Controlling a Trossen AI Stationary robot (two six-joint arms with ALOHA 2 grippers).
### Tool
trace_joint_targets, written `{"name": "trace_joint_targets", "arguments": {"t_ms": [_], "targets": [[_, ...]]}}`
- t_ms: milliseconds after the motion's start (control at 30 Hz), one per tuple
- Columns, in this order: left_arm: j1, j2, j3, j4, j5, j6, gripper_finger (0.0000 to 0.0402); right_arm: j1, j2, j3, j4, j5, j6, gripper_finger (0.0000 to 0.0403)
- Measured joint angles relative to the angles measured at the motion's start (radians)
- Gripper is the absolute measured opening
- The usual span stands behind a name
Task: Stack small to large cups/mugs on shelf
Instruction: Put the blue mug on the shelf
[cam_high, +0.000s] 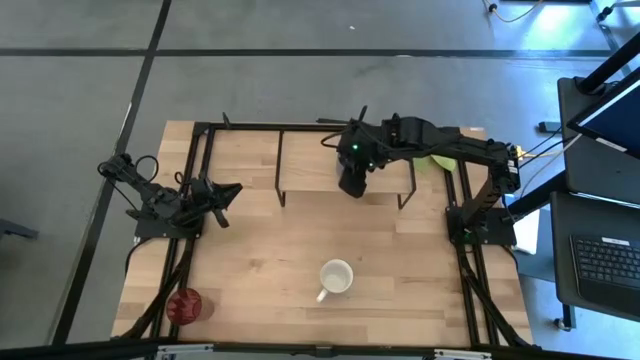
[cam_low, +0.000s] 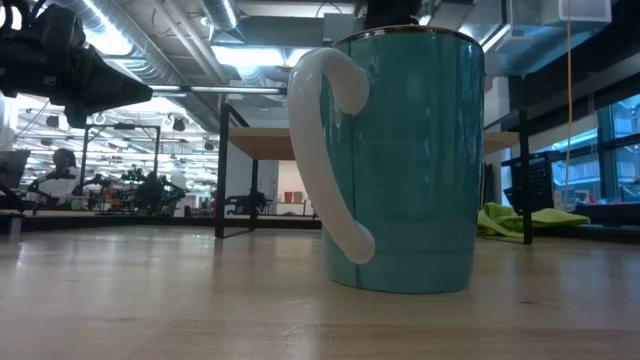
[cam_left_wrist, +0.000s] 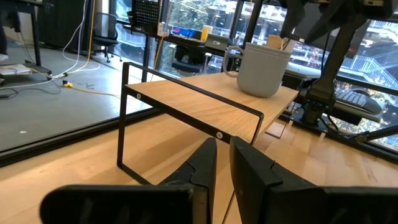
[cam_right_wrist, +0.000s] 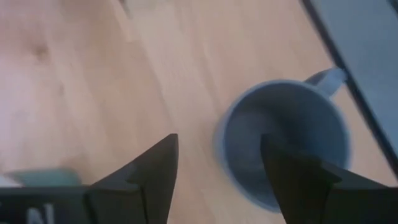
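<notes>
The small grey mug stands upright on the right part of the light-wood shelf at the table's far side. My right gripper hangs open just above it and hides it in the high view; in the right wrist view the open fingers look down into the mug. The white-handled mug, teal-sided in the low view, stands on the table's near middle. The red tumbler stands at the near left corner. My left gripper waits shut at the left.
A green cloth lies on the table just right of the shelf, and also shows in the low view. The shelf's left and middle parts are bare wood. Black frame rails run along the table's left and right sides.
</notes>
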Motion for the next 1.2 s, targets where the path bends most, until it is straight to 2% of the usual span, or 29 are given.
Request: {"name": "trace_joint_targets", "arguments": {"t_ms": [667,800,900,967,1033,1100,1200], "targets": [[0.0,0.0,0.0,0.001,-0.012,0.003,0.0041,0.0,0.0,0.0,0.011,0.03,0.234,0.0227],[0.0,0.0,0.0,0.076,-0.01,-0.028,0.0041,0.0,0.0,0.0,0.011,0.035,0.235,0.0227],[-0.001,0.0,0.0,0.153,0.057,-0.135,0.0041,0.0,0.0,0.0,0.011,0.034,0.229,0.0227],[0.0,0.0,0.0,0.192,0.098,-0.149,0.0041,0.0,0.0,0.0,0.012,0.034,0.205,0.0227],[0.0,0.0,0.0,0.268,0.127,-0.115,0.0041,0.0,0.0,0.0,0.012,0.034,0.178,0.0227],[0.0,0.0,0.004,0.382,0.212,-0.044,0.004,0.0,0.0,0.0,0.012,0.034,0.158,0.0227],[-0.007,0.005,0.108,0.425,0.323,0.078,0.0036,0.001,0.0,0.0,0.012,0.03,0.13,0.0227]]}}
